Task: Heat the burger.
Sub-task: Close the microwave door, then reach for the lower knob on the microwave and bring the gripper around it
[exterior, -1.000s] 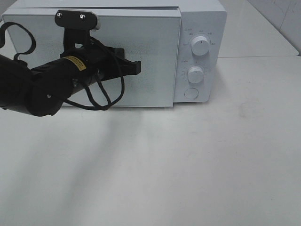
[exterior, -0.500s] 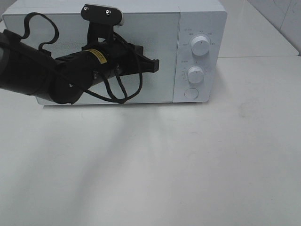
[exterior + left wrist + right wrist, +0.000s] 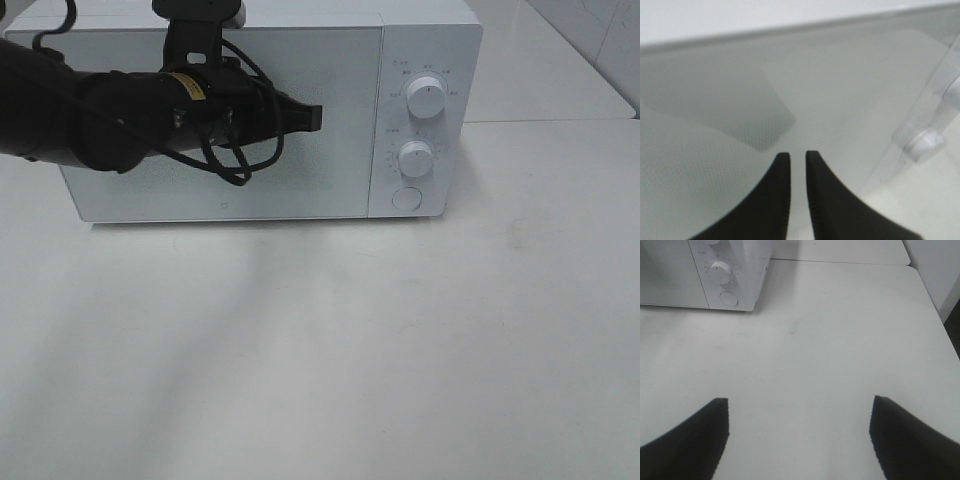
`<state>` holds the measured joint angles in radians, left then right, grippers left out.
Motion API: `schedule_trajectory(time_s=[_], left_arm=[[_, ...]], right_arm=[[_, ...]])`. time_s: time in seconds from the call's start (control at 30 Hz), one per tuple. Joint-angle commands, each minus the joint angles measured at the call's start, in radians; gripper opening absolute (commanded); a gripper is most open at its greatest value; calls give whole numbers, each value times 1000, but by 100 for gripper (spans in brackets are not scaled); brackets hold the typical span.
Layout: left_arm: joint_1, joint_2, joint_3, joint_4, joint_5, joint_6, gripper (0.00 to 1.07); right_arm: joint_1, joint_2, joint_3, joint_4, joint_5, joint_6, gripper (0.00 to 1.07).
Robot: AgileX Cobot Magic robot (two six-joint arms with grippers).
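Note:
The burger is out of view in every frame. The white microwave (image 3: 425,40) stands at the back of the table with its door (image 3: 330,170) flush shut. My left gripper (image 3: 315,117) is shut and empty, its tip against the upper right part of the door. In the left wrist view the left gripper (image 3: 794,155) has its fingers nearly touching, right at the door's dotted window (image 3: 715,100), with the control panel's knob to the right. My right gripper (image 3: 799,401) is open and empty above the bare table, away from the microwave (image 3: 747,270).
The microwave's control panel carries an upper knob (image 3: 427,98), a lower knob (image 3: 415,158) and a round button (image 3: 406,198). The white table (image 3: 350,350) stretches in front. The table's right edge (image 3: 935,305) shows in the right wrist view.
The microwave door, ajar a second ago, has swung shut. My left gripper moved right and up along it, staying shut against the door.

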<state>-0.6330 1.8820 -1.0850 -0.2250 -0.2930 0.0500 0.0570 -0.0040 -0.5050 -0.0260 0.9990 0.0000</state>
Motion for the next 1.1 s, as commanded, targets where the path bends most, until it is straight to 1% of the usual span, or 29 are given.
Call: schedule_trajectory(time_s=[0.03,0.07,0.1,0.13,0.17,0.2,0.23,0.27,0.33,0.37,0.4,0.43,0.47,0.5,0.53,0.6,0.63,0.67,0.8,0.83,0.87,0.9,0.93,0.97,1.0,1.03,1.07,1.1], left_arm=[[1,-41,-7,-15,169,-8,39],[1,-62,-7,-27,253,-23,67],[1,-62,-7,-27,253,-23,67],[1,-72,-7,-33,303,-33,83],[1,-90,-7,-45,405,-35,102],[1,-90,-7,-45,405,-35,102],[1,-109,-7,-46,500,-35,100],[1,-109,-7,-46,500,-35,100],[1,-143,-7,-54,644,-37,100],[1,-143,-7,-54,644,-37,100],[1,-156,-7,-53,688,-37,100],[1,-179,-7,-50,782,-36,100],[1,-179,-7,-50,782,-36,100],[1,-203,-7,-38,853,-31,100],[1,-203,-7,-38,853,-31,100],[1,-246,-7,-34,951,-32,100],[1,-246,-7,-34,951,-32,100],[2,-275,-7,-31,1014,-30,100],[15,-321,-7,-24,1080,-35,100],[44,-350,-7,-25,1121,-50,100],[66,-366,-7,-23,1144,-50,100],[66,-366,-7,-23,1144,-50,100],[113,-400,-7,-19,1184,-50,100],[113,-400,-7,-19,1184,-50,100],[142,-419,-7,-15,1207,-50,100],[197,-452,-7,4,1253,-50,100],[197,-452,-7,4,1253,-50,100],[262,-486,-7,21,1297,-50,100]], right_arm=[[-7,-28,2,-4,-6,10,75],[-7,-28,2,-4,-6,10,75],[-7,-28,2,-4,-6,10,75],[-7,-28,2,-4,-6,10,75],[-7,-28,2,-4,-6,10,75],[-7,-28,2,-4,-6,10,75],[-7,-28,2,-4,-6,10,75],[-7,-28,2,-4,-6,10,75],[-7,-28,2,-4,-6,10,75],[-7,-28,2,-4,-6,10,75],[-7,-28,2,-4,-6,10,75],[-7,-28,2,-4,-6,10,75],[-7,-28,2,-4,-6,10,75],[-7,-28,2,-4,-6,10,75],[-7,-28,2,-4,-6,10,75],[-7,-28,2,-4,-6,10,75],[-7,-28,2,-4,-6,10,75],[-7,-28,2,-4,-6,10,75],[-7,-28,2,-4,-6,10,75],[-7,-28,2,-4,-6,10,75],[-7,-28,2,-4,-6,10,75],[-7,-28,2,-4,-6,10,75],[-7,-28,2,-4,-6,10,75],[-7,-28,2,-4,-6,10,75],[-7,-28,2,-4,-6,10,75],[-7,-28,2,-4,-6,10,75],[-7,-28,2,-4,-6,10,75],[-7,-28,2,-4,-6,10,75]])
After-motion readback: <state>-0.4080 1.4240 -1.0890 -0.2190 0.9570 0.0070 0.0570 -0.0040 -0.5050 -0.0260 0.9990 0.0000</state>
